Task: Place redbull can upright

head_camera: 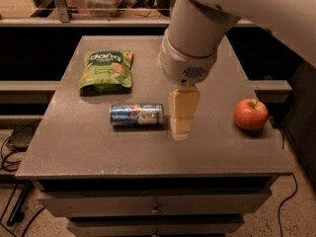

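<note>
Presently my gripper [180, 128] hangs just right of the redbull can [137, 115], which lies on its side on the table [74, 147]; whether my gripper is clenched or released I cannot tell.

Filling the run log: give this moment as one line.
redbull can: lying on side | gripper: beside its right end | apple: farther right
</note>
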Motion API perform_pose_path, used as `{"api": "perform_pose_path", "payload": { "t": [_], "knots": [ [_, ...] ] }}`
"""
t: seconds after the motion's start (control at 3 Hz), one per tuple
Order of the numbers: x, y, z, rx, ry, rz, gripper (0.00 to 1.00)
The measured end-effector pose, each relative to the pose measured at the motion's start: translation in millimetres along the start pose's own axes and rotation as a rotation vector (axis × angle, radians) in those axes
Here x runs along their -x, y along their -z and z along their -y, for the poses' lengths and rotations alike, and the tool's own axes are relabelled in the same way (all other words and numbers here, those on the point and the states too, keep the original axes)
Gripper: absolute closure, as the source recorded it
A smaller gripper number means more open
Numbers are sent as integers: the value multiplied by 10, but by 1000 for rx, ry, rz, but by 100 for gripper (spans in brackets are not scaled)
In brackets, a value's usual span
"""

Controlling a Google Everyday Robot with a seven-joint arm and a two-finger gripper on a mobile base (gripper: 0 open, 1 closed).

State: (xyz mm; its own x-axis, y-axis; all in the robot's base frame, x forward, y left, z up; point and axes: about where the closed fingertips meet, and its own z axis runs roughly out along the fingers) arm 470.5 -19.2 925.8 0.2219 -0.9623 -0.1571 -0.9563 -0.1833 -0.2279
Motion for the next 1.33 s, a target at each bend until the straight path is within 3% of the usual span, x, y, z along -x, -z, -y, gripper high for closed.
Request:
{"api": "perform_pose_path", "payload": {
  "t": [0.67, 1.0, 1.33],
  "knots": [
    [267, -235, 70, 36, 80, -30, 0],
    [523, -647, 293, 25, 102, -101, 0],
    [521, -646, 292, 25, 102, -101, 0]
  ]
}}
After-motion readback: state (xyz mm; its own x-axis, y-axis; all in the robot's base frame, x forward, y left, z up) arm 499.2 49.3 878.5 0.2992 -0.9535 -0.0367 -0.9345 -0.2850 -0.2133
